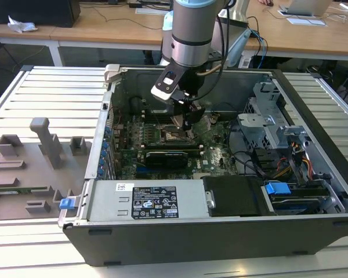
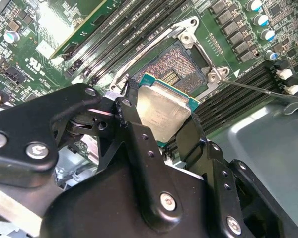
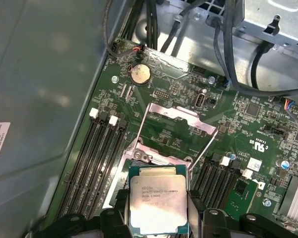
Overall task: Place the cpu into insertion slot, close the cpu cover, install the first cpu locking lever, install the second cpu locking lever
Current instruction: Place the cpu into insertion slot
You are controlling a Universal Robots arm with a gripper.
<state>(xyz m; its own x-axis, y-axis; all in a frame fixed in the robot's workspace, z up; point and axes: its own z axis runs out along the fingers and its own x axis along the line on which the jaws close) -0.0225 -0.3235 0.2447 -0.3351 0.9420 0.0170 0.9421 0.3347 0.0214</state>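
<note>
My gripper point(image 2: 159, 118) is shut on the cpu point(image 2: 165, 110), a flat square chip with a dull silver top, pinched at two opposite edges by the black fingers point(image 2: 124, 113). It hangs slightly tilted just above the insertion slot point(image 2: 183, 69), whose pin grid lies bare beyond the chip. In the first wrist view the cpu point(image 3: 158, 203) covers most of the slot, and the silver cpu cover point(image 3: 178, 113) stands hinged open past it. A thin locking lever point(image 2: 258, 88) sticks out unlatched beside the slot. In the exterior view the gripper point(image 1: 185, 119) is low inside the computer case, over the motherboard point(image 1: 214, 157).
Long black memory slots point(image 3: 99, 153) flank the socket on both sides. Case walls point(image 1: 107, 124), a power supply point(image 1: 148, 200), a drive cage point(image 1: 272, 116) and loose cables point(image 3: 228, 59) ring the board. A grey fixture plate point(image 1: 35, 168) lies on the table at the exterior view's left.
</note>
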